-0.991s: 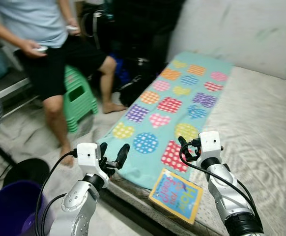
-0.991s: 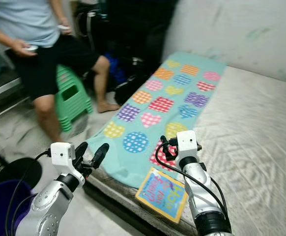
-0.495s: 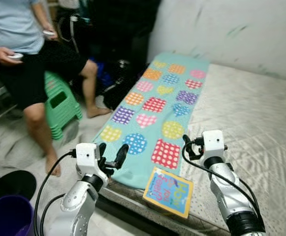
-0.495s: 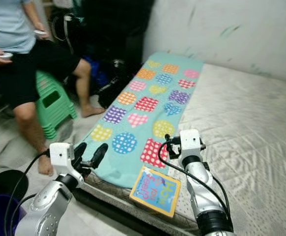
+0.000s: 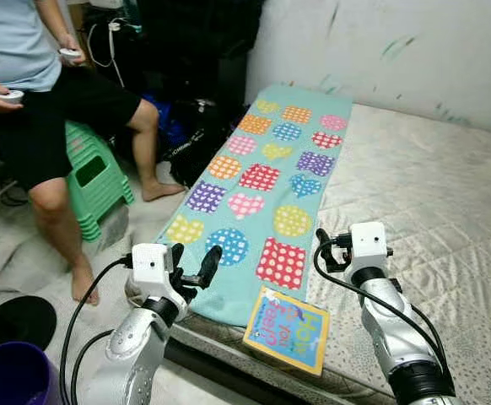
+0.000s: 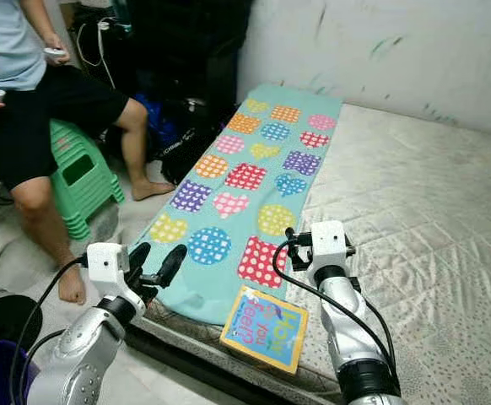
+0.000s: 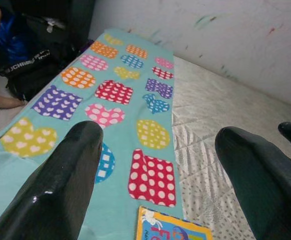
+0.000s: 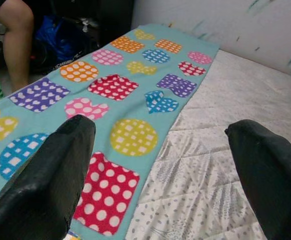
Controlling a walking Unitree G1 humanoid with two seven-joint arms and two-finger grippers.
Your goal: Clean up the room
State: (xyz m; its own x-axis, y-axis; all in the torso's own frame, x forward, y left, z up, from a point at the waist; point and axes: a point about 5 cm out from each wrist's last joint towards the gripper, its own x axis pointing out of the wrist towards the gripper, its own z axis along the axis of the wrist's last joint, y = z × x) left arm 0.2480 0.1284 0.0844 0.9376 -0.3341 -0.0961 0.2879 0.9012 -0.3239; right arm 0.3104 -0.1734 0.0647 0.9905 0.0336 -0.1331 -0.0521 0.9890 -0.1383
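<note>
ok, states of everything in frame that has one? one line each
left gripper: open, empty, held off the mattress edge
right gripper: open, empty, above the mattress
children's book: closed, flat at the mattress edge
patterned blanket: spread flat, near end draped over the edge
mattress: bare, no sheet
green stool: upright, person's leg over it
purple bucket: upright on floor

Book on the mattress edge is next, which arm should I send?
Probably right. The book lies on the mattress between the arms, nearer the open right gripper, which is already above the bed. The open left gripper hangs off the bed edge, over the floor.
</note>
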